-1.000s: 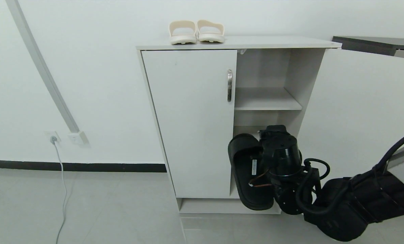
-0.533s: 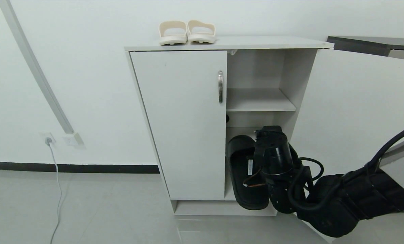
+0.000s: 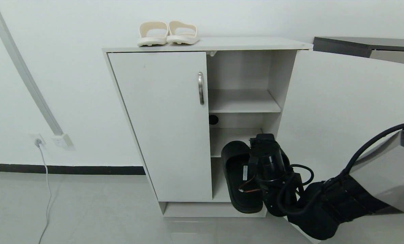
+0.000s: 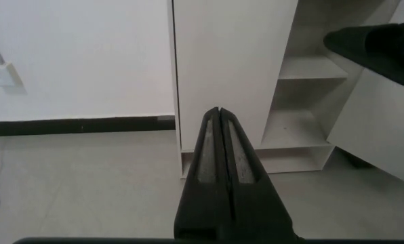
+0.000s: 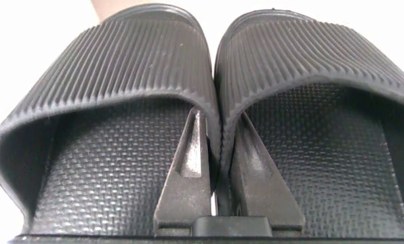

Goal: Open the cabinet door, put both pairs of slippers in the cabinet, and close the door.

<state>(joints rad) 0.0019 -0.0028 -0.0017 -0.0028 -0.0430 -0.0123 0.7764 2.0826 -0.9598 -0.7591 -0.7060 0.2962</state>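
My right gripper [image 5: 215,135] clamps the black slippers [image 3: 237,176] by their meeting strap edges, at the front edge of the cabinet [image 3: 249,43]'s open right bay, between the closed left door [image 3: 161,125] and the swung-out right door [image 3: 341,108]. Cream slippers [image 3: 168,33] sit on top, left; my left gripper [image 4: 219,118] hangs pressed shut above the floor [image 4: 87,183].

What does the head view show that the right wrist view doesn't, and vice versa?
Head view: the white cabinet with its left door shut and right door swung open, and the beige slippers on its top.
Right wrist view: the right gripper pinching the black slippers by their touching strap walls, one finger inside each.
Both: the black slippers, side by side; in the head view they stand toes-up at the cabinet's lower opening.
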